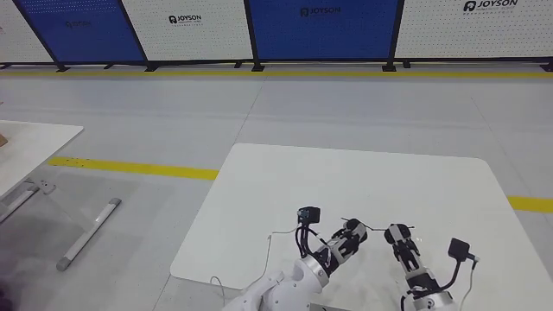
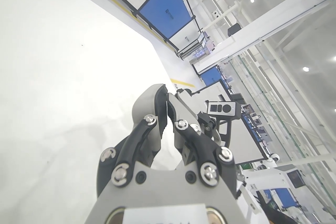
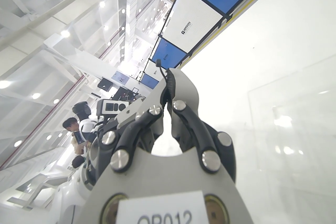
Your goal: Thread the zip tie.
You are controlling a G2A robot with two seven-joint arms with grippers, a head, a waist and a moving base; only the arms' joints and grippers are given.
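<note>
A thin black zip tie (image 3: 163, 73) sticks out past the fingertips of my right gripper (image 3: 168, 78), which is shut on it; its small head (image 3: 158, 62) is at the free end. In the top view both grippers hover well above the near part of the white table (image 1: 346, 181), tips close together. My left gripper (image 1: 352, 230) has a dark strand of the zip tie (image 1: 373, 225) running from its tip toward my right gripper (image 1: 398, 232). In the left wrist view my left gripper (image 2: 167, 94) has its fingers pressed together, and the tie itself is hidden between them.
The table's front edge lies well below the grippers, with a thin white cable (image 1: 271, 244) near its left front corner. Another white table (image 1: 30, 142) stands off to the left across the floor. Blue and white panels (image 1: 320, 13) line the back.
</note>
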